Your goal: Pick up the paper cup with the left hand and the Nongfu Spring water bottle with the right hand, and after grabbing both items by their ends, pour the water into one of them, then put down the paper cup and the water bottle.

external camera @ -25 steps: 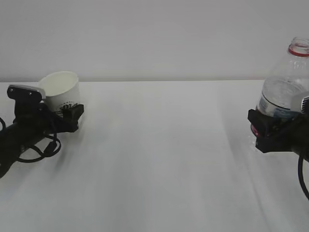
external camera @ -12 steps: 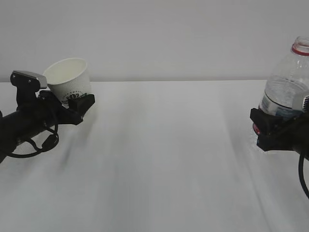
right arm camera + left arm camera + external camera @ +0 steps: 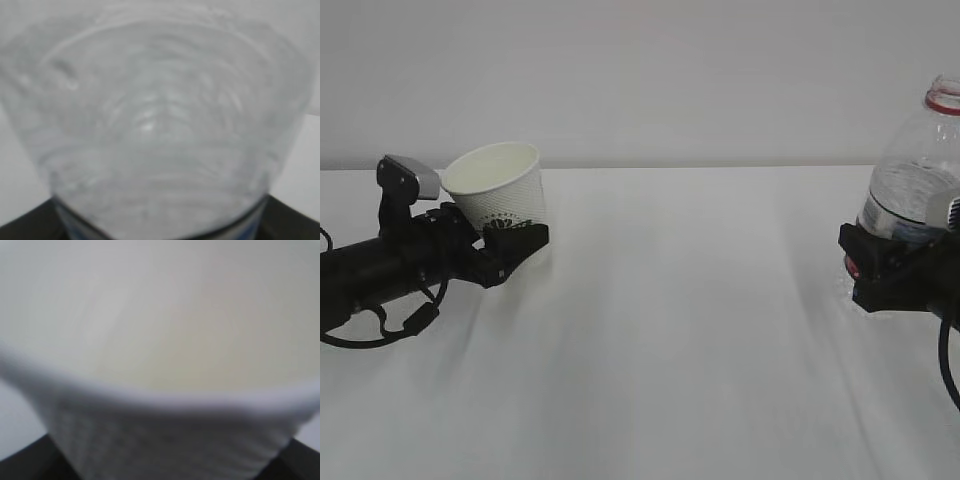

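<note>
A: White paper, thin-walled. That is what the left hand (image 3: pixel 510 250) has between its fingers: the paper cup (image 3: pixel 500 195), clamped low near its base, mouth tilted up and leaning back toward the arm, over the left of the table (image 3: pixel 670 320).

B: And the other side?

A: The right hand (image 3: pixel 868 270) is closed around the lower body of the Nongfu Spring water bottle (image 3: pixel 915 190), at the far right edge of the exterior view. The bottle stands nearly upright, its red neck ring on top with no cap that I can see.

B: So the risks?

A: I'd judge three. The cup and bottle are well apart, so both arms must meet near the middle; if the open neck ends up beside the rim rather than over it, the water (image 3: pixel 905 205) lands on the table. The cup is soft, so a hard squeeze could buckle the wall, and added weight could let it slip. The bottle is ribbed, clear plastic; a tilt taken too fast could make it gush.

B: How do they look close up?

A: In the left wrist view the paper cup (image 3: pixel 160 340) fills the frame, blurred, its rolled rim crossing the picture, cream-white inside, apparently empty. The right wrist view shows the bottle (image 3: pixel 155 125) as curved ribs and glints, with the black jaws dark at the bottom corners.
</note>
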